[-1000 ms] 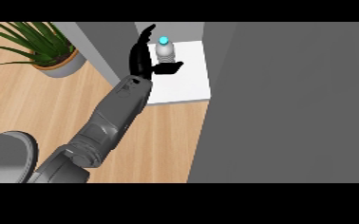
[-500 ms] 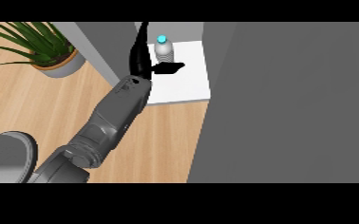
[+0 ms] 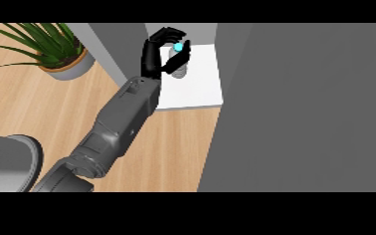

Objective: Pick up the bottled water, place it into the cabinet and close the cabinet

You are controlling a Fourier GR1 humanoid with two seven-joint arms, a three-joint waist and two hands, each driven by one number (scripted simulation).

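Note:
The bottled water [image 3: 178, 65], clear with a cyan cap, stands on the white shelf [image 3: 197, 90] inside the open cabinet. My left hand [image 3: 154, 55] reaches in from the lower left. Its fingers curl over the bottle's top and its thumb crosses the bottle's front, hiding much of the body. The bottle's base seems to rest on the shelf, though the hand partly covers it. My right hand shows nowhere.
The cabinet's large grey door [image 3: 294, 109] stands open on the right, filling that side. A grey cabinet wall [image 3: 114, 45] borders the shelf on the left. A potted plant [image 3: 55, 50] sits at the upper left, and a grey round object [image 3: 15, 164] at the lower left.
The fingers, pointing up beside the bottle before, have curled over its top. The bottle shifted slightly to the right and towards the shelf's front edge.

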